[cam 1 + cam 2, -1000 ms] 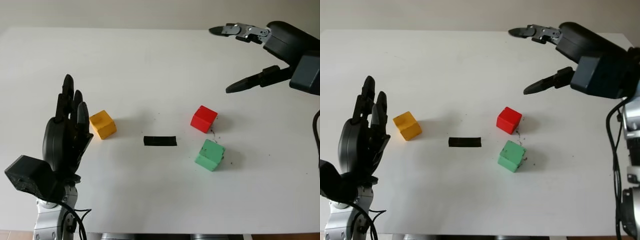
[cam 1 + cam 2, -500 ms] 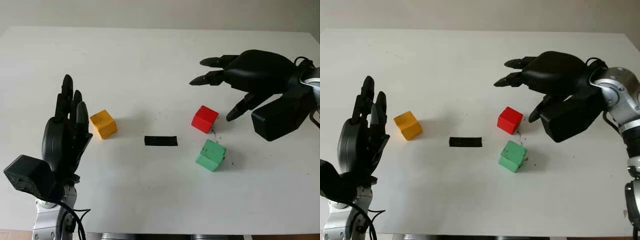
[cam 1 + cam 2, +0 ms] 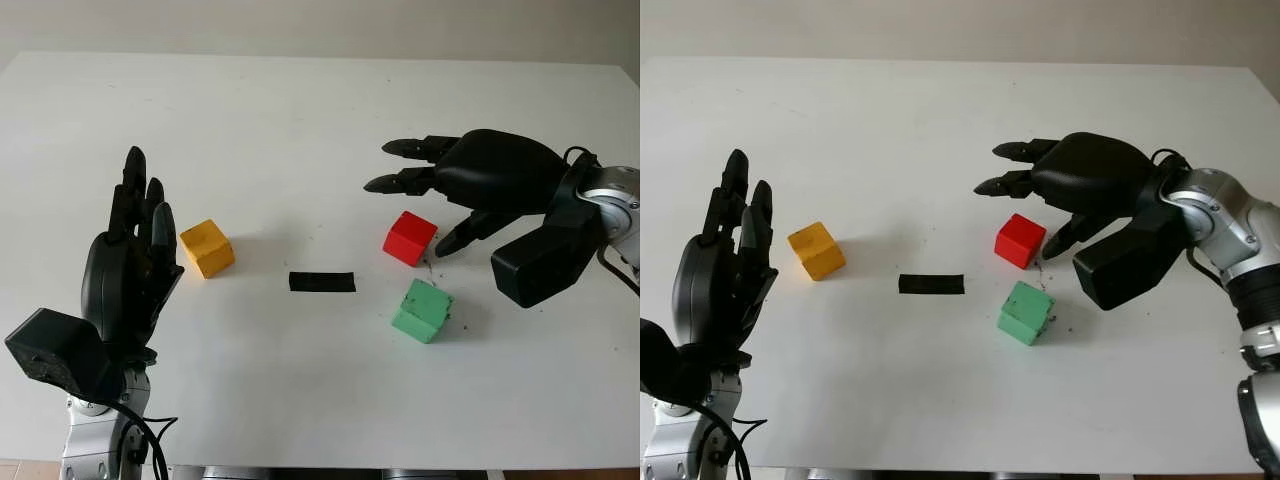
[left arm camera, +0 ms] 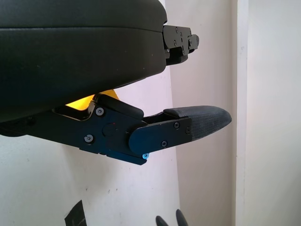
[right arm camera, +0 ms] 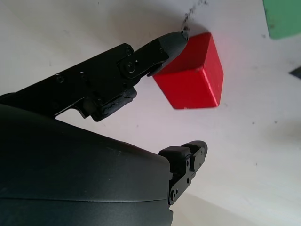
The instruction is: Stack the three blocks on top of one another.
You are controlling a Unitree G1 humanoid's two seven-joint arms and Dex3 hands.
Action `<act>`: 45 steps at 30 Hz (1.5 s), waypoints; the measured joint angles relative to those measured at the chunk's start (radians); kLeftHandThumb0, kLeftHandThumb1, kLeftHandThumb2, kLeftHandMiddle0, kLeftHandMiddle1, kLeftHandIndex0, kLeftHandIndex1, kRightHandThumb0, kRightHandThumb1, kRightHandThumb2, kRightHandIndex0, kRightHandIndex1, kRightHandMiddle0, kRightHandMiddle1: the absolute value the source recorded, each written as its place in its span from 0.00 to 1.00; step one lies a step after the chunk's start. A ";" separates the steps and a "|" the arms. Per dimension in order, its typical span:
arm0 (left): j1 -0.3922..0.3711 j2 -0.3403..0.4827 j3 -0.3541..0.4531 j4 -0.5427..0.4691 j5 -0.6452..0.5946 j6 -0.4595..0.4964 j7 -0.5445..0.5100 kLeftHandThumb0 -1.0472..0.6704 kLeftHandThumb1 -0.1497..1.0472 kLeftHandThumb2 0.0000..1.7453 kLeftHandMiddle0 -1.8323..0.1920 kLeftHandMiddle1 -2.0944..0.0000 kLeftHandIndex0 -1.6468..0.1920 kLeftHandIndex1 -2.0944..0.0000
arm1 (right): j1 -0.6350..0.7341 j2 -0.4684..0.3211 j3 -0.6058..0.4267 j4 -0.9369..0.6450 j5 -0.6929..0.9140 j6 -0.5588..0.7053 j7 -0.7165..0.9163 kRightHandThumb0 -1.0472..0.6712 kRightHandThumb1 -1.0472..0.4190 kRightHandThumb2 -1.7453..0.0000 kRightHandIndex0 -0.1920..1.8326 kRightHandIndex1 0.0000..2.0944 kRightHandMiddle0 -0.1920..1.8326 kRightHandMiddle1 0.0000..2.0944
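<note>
On the white table (image 3: 300,130) lie a red block (image 3: 409,238), a green block (image 3: 422,310) just in front of it, and a yellow block (image 3: 206,248) off to the left. My right hand (image 3: 420,205) hovers open over the red block, two fingers reaching past its far side and the thumb (image 5: 170,43) close to its right edge; nothing is held. My left hand (image 3: 135,255) stands open and upright at the left, just beside the yellow block (image 4: 87,100).
A short black strip of tape (image 3: 321,282) lies between the yellow block and the other two. Dark specks mark the table around the green block. The table's far edge meets a pale wall.
My right hand has swung down from the far right corner and now sits low over the red block. The left hand and all blocks have stayed put.
</note>
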State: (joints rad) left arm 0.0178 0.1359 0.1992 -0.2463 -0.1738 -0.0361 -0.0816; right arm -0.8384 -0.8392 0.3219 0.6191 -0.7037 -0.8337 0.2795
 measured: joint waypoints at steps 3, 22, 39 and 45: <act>0.000 0.000 0.000 0.000 0.000 0.000 0.000 0.22 1.00 0.33 0.93 0.98 0.92 0.97 | -0.001 0.000 0.016 0.025 -0.024 -0.012 -0.020 0.33 0.14 0.96 0.13 0.01 0.28 0.04; 0.004 -0.001 0.001 -0.022 -0.007 0.024 0.003 0.22 1.00 0.32 0.94 0.98 0.93 0.98 | -0.034 0.012 0.076 0.166 -0.114 -0.082 -0.219 0.36 0.11 0.96 0.17 0.04 0.44 0.13; 0.007 0.000 -0.002 -0.022 0.003 0.031 0.007 0.22 1.00 0.32 0.94 0.97 0.93 0.98 | -0.047 0.020 0.087 0.212 -0.117 -0.134 -0.290 0.38 0.09 0.97 0.24 0.04 0.33 0.61; 0.007 0.000 -0.004 -0.023 0.013 0.031 0.013 0.22 1.00 0.33 0.94 0.97 0.93 0.97 | -0.049 0.024 0.082 0.222 -0.051 -0.132 -0.229 0.40 0.08 0.97 0.23 0.03 0.32 0.58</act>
State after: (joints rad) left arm 0.0247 0.1354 0.1954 -0.2688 -0.1604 -0.0051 -0.0689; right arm -0.8874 -0.8154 0.4034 0.8412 -0.7550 -0.9658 0.0507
